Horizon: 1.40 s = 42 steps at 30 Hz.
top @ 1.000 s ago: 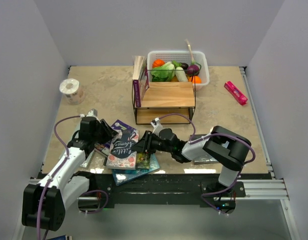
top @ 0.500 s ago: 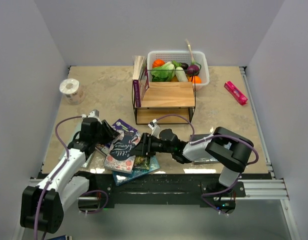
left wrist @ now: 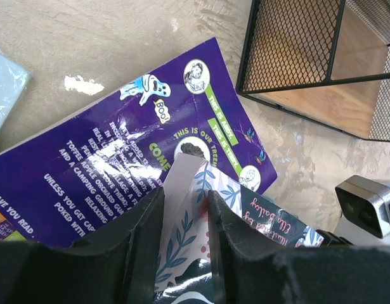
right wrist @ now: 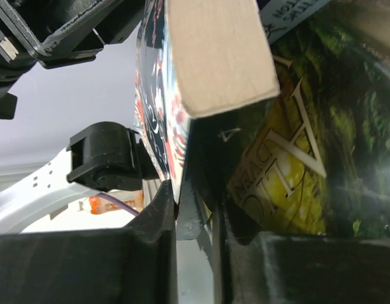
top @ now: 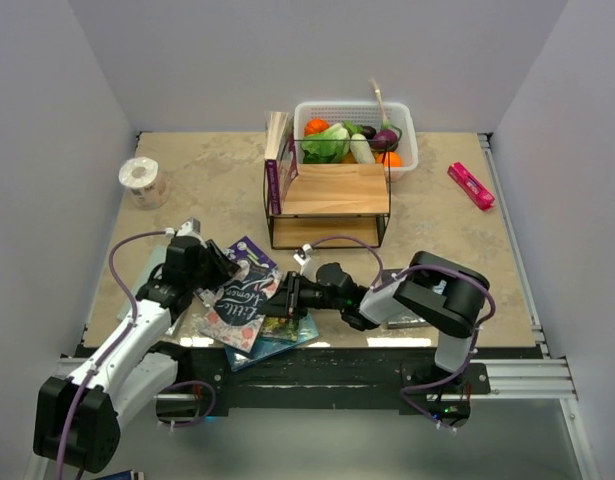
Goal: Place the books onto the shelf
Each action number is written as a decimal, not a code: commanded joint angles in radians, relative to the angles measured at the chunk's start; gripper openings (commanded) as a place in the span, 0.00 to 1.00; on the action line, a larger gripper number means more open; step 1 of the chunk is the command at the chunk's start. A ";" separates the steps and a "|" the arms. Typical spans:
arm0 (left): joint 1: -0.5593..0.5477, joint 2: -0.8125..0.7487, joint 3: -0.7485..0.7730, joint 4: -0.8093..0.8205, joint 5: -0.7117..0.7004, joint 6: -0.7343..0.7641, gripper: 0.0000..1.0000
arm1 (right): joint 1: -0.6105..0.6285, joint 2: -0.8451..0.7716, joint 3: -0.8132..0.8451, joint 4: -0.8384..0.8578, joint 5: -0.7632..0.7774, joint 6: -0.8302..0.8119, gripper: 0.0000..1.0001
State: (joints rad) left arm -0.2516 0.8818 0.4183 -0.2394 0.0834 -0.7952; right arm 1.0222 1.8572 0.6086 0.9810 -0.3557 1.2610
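Your left pincer (left wrist: 185, 202) is clamped on a corner of the floral book (left wrist: 245, 209). Your right pincer (right wrist: 195, 215) looks nipped onto the opposite edge, perhaps only the cover. The book hangs tilted between them, above the purple book (left wrist: 118, 145) and the green-gold book (right wrist: 296, 158). Pull the arms unevenly and it may slip, fan open or tear. The shelf (top: 332, 188) stands beyond both pincers, well apart.

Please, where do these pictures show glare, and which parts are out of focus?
Top external view: even light, sharp, several bright reflections on the table near its front edge. Left wrist view: glare on the purple book; the left gripper's fingers are dark and soft. Right wrist view: the page edges of the floral book look blurred.
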 commanded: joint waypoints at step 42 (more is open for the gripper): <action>-0.017 0.023 0.459 -0.321 -0.249 0.008 0.41 | 0.036 -0.552 0.941 -1.270 1.465 -1.001 0.00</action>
State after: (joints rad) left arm -0.2752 0.8875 0.8280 -0.5964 -0.1257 -0.7975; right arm 1.0576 1.3048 1.5002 -0.5983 0.9024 0.4442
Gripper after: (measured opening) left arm 0.410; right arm 0.275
